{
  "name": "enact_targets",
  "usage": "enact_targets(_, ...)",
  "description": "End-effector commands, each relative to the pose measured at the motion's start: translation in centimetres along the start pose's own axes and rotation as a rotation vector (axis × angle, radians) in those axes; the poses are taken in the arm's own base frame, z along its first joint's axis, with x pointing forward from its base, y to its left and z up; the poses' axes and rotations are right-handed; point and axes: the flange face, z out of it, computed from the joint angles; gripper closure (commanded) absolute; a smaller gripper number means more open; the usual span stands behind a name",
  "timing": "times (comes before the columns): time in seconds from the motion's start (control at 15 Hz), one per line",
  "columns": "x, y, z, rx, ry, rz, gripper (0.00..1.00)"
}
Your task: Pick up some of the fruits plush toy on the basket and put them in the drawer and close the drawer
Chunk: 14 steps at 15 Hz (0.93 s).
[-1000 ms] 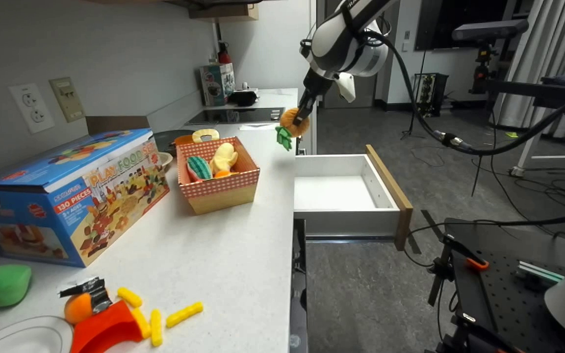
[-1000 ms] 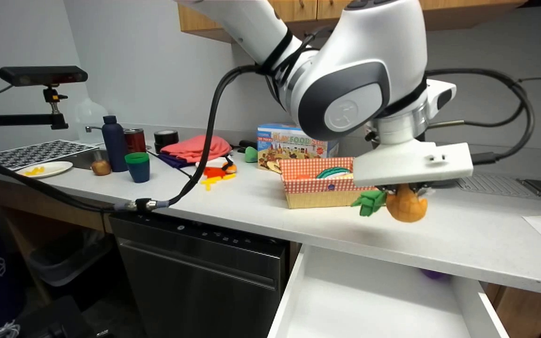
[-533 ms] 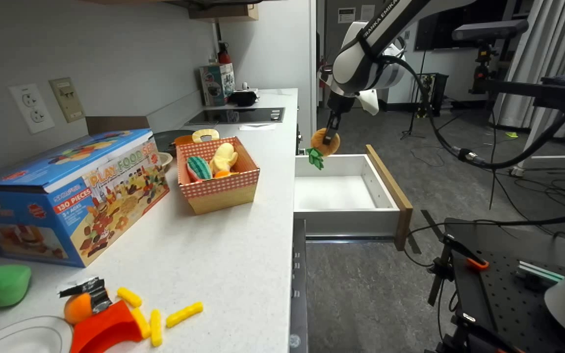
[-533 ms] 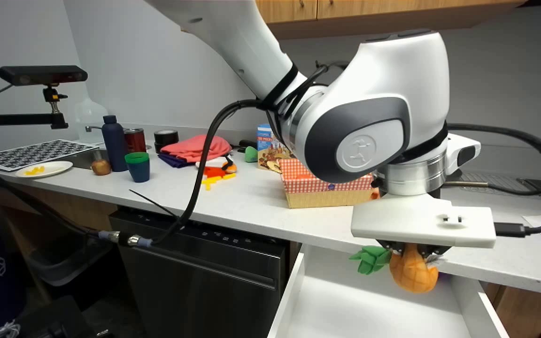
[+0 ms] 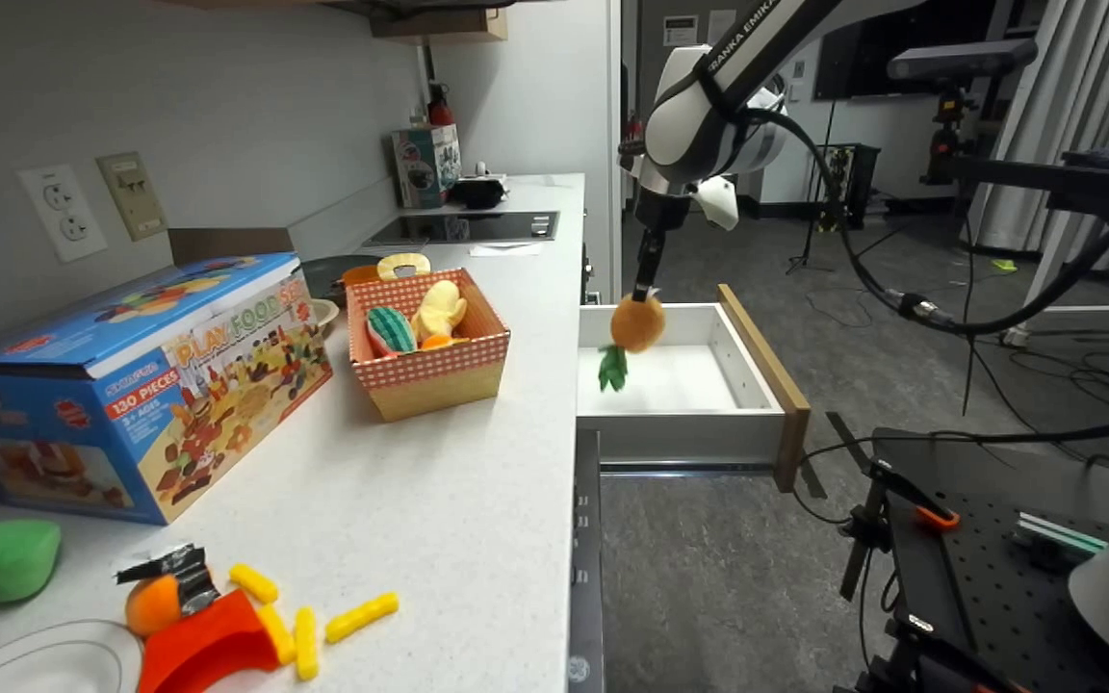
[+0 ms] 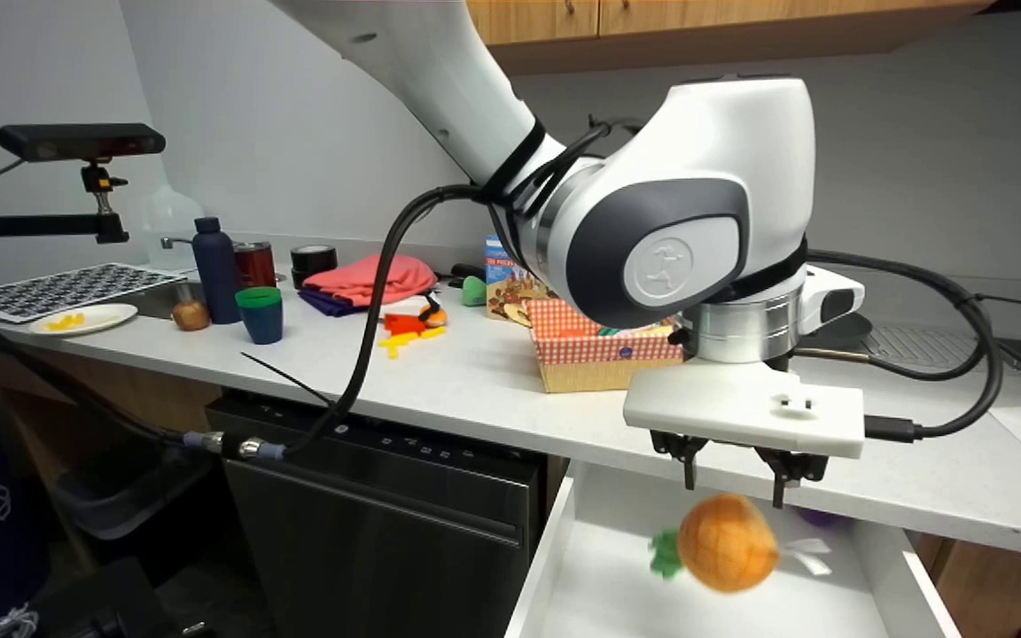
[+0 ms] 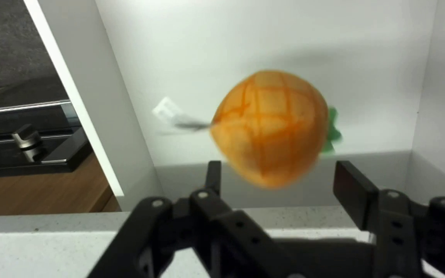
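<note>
Gripper (image 6: 734, 496) spread above the pulled-out drawer (image 5: 684, 438), plush fruit (image 6: 728, 542) just below

Alongside your gripper runs a pale, speckled countertop (image 5: 468, 500). Near the gripper on it: the checked basket (image 5: 439, 393), a yellow toy (image 5: 440, 310) and a green-striped toy (image 5: 391, 330) inside. Farther from the tool: a printed box (image 5: 227, 385); farther still, yellow sticks (image 5: 362, 617). Lower than your tool: grey floor (image 5: 680, 577). Higher: a wooden cabinet (image 6: 741, 27). Something purple (image 6: 816, 516), partly hidden, shows at the drawer's back.

Your plush fruit: round, orange, darker cross-lines, green leaves (image 7: 333, 131) at one end, white tag (image 7: 165, 110) at the other; blurred. You have the jaws standing apart, the fruit clear of both, just under the fingertips (image 6: 779, 493) and over the white drawer bottom. It does not touch the drawer yet.
</note>
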Motion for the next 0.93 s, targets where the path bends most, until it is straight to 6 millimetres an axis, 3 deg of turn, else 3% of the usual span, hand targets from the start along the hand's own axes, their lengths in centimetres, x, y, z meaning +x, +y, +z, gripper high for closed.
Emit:
enact_targets(0.0, 3.0, -0.9, 0.1, 0.010, 0.021, 0.007, 0.00)
enact_targets(0.33, 7.1, -4.2, -1.0, 0.070, 0.113, -0.013, 0.00)
enact_targets(0.87, 14.4, -11.3, -6.0, 0.140, 0.305, -0.104, 0.00)
